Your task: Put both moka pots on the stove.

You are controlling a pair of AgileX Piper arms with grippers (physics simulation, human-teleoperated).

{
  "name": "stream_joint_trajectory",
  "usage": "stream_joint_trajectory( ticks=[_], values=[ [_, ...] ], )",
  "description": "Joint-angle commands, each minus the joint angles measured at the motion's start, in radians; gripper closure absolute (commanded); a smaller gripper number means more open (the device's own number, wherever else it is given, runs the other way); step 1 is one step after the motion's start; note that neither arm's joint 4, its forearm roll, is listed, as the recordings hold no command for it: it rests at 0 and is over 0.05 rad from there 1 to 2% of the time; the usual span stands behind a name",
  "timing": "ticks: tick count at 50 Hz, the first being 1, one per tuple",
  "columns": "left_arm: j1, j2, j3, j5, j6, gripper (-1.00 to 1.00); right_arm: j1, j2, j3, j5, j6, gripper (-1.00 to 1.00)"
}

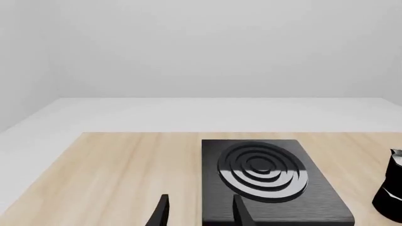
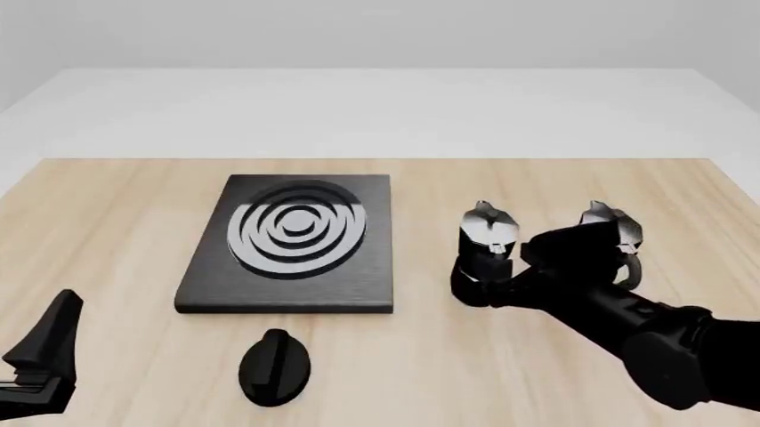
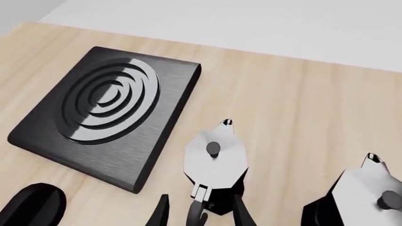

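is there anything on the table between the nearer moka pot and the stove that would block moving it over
Nothing visible. Between the nearer moka pot, at the right gripper, and the stove lies only bare wood. The black knob sits in front of the stove, off that path.

Two moka pots (image 2: pixel 489 233) (image 2: pixel 610 233); one stove (image 2: pixel 291 245); one knob (image 2: pixel 274 366).

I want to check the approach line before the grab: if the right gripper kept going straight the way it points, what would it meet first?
Most likely the handle of the nearer black faceted moka pot with the silvery lid. The right gripper has its open fingers on either side of that handle in the right wrist view, though exact depth is unclear.
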Motion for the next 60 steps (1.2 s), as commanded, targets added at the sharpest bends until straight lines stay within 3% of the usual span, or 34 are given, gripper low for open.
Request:
stream_joint_trajectory(
  ticks=[1,24,38,39,42,60],
  values=[
    [0.0,0.0,0.0,0.0,0.0,-1.0,0.0,0.016,-0.005,-0.005,0.003,-1.0],
    [0.0,0.0,0.0,0.0,0.0,-1.0,0.001,0.042,-0.018,-0.005,0.004,-1.0],
    [0.0,0.0,0.0,0.0,0.0,-1.0,-0.017,0.029,-0.011,-0.009,-0.026,-1.0],
    [0.0,0.0,0.0,0.0,0.0,-1.0,-0.018,0.026,-0.01,-0.007,-0.039,1.0],
    [0.0,0.0,0.0,0.0,0.0,-1.0,-0.025,0.017,-0.001,-0.009,-0.064,1.0],
    [0.0,0.0,0.0,0.0,0.0,-1.0,-0.018,0.002,0.004,-0.011,-0.077,1.0]
  ],
)
